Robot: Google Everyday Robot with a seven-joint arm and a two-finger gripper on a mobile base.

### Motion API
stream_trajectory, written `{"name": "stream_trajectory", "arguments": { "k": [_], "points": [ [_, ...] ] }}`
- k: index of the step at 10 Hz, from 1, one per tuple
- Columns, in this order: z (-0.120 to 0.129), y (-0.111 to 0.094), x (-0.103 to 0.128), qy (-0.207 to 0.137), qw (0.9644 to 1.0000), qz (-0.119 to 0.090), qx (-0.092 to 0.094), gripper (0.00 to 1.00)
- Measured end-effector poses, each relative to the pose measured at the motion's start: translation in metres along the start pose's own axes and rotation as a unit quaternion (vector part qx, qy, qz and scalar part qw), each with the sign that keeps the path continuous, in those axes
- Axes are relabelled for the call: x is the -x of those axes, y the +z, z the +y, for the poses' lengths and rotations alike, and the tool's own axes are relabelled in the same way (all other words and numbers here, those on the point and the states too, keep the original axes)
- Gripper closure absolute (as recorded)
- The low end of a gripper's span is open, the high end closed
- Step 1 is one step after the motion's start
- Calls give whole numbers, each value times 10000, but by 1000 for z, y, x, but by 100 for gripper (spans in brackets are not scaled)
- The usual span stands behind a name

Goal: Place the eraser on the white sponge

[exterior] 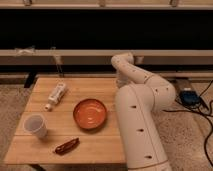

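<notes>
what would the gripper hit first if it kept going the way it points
The gripper is hidden behind the arm, over the table's right side. It seems aimed down, so probably the table or something unseen on it.

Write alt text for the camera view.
A white arm folds over the right of a wooden table bearing a bottle, orange bowl, cup and brown wrapper. The claw, eraser and sponge are out of view.

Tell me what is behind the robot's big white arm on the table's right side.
The arm covers that end of the table. Nothing behind it shows: the gripper is out of view, probably there, and no eraser or white sponge is visible anywhere.
</notes>
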Motion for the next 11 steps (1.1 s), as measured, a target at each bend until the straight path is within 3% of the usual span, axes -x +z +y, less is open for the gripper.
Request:
{"name": "stream_trajectory", "arguments": {
  "k": [3, 7, 11],
  "points": [
    [-2, -16, -8, 0, 9999, -156, -3, 98],
    [11, -45, -28, -184, 9986, -483, -128, 100],
    [27, -61, -49, -358, 9972, -590, -283, 100]
  ]
}}
